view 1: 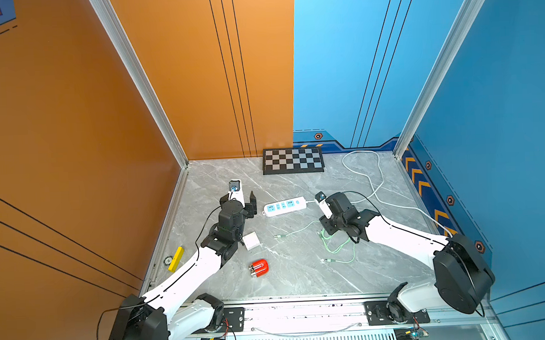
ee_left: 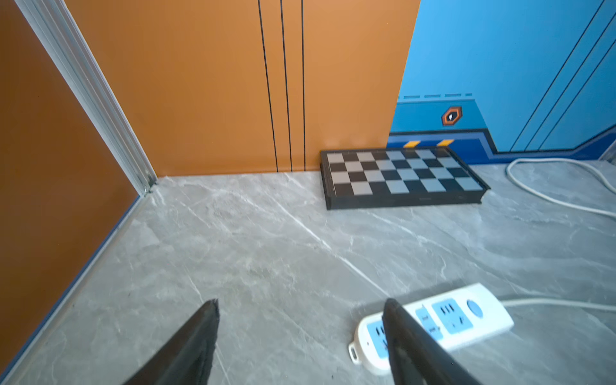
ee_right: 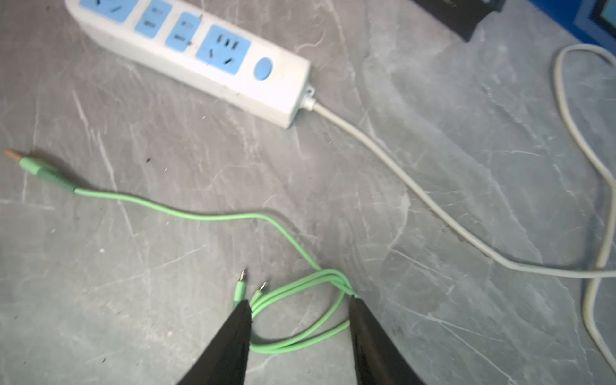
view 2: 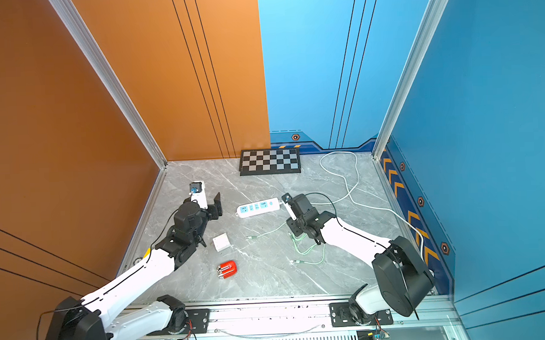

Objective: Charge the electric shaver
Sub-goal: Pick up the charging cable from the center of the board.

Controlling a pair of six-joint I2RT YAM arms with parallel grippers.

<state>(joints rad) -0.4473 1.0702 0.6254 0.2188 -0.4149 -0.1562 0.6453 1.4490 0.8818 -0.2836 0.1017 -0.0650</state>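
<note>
The electric shaver point(view 1: 259, 268) point(view 2: 227, 269) is lying on its side in the lower middle of both top views, on the grey marble table point(view 1: 301, 280). Its silver heads are pointing toward the left of the frame, and it is sitting well apart from both grippers.

Just above it and slightly left, the white charger block point(view 1: 251, 240) is resting flat, just beside the black wrist joint of the left arm point(view 1: 205, 259). Higher, near the centre, the white-and-blue power strip point(view 1: 284, 206) is lying slantwise, and its pale cord point(view 1: 373, 185) is looping off toward the upper right of the table. A green cable point(view 1: 337, 247) is sprawling in loose loops right of centre, with one plug end reaching left toward the charger block. The right arm point(view 1: 394, 231) is covering part of that tangle. A chessboard point(view 1: 293, 160) is lying against the back wall, and a yellow block point(view 1: 176, 259) is lying at the table's left edge, beside the left arm.

In the left wrist view the left gripper point(ee_left: 300, 301) is holding its jaws wide, with only bare marble between them. The finger at lower right is overlapping the near end of the power strip; whether it is touching cannot be told.

In the right wrist view the right gripper point(ee_right: 300, 300) is hanging over the green cable with its jaws moderately apart. Loops of cable are lying between the fingertips at the bottom centre, and two small plug tips are lying just above the left fingertip. Nothing is being pinched.
</note>
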